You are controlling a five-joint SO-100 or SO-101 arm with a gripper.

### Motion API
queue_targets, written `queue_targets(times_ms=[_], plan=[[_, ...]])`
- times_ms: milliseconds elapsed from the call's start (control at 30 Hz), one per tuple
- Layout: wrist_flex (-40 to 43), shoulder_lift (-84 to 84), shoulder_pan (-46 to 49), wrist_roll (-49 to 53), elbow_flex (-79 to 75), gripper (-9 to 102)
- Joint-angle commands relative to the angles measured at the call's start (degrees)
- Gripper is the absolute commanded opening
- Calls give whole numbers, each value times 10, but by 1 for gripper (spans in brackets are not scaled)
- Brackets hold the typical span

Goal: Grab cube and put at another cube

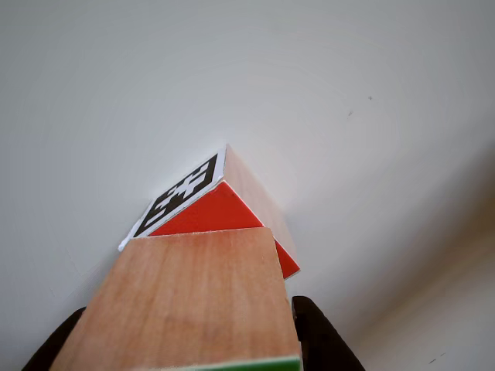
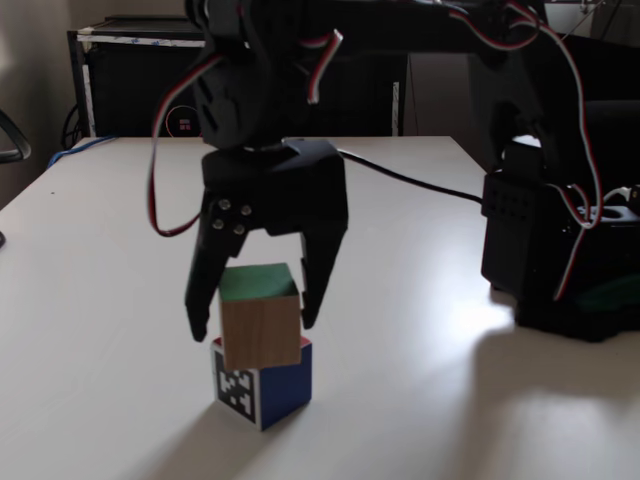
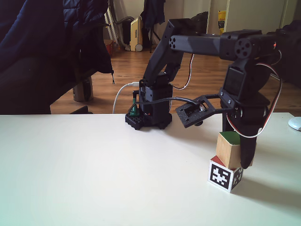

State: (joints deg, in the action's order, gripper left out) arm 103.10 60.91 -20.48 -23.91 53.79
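Note:
The green-faced wooden cube [image 2: 262, 330] rests on top of the other cube [image 2: 285, 385], green face up, a little off-centre. The lower cube shows a black-and-white marker face and a blue side here, and an orange-red top [image 1: 209, 216] in the other view. My gripper [image 2: 252, 324] hangs over the stack, open, with a finger on each side of the upper cube and a small gap at the left finger. In a fixed view from the side, the green-topped cube [image 3: 229, 151] sits on the marker cube [image 3: 221, 175], with the gripper [image 3: 235, 160] around it. In the other view, the wooden cube [image 1: 193, 301] lies between the fingertips [image 1: 321, 336].
The white table [image 2: 100, 300] spreads bare to the left and front of the stack. The arm's base [image 2: 550, 240] stands at the right, with a black cable [image 2: 410, 180] running across the tabletop. A white object [image 3: 295, 123] lies at the table's right edge.

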Motion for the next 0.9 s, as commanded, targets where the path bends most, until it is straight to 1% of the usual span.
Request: queue_targets(times_ms=[0, 233, 433, 533, 633, 733, 867], plan=[[4, 84, -6, -6, 4, 39], [4, 178, -18, -20, 40, 41], [5, 317, -29, -18, 109, 41], [5, 417, -10, -9, 162, 41], [-1, 523, 37, 18, 213, 39], [-49, 642, 103, 68, 302, 36], [-158, 841, 175, 127, 500, 30]])
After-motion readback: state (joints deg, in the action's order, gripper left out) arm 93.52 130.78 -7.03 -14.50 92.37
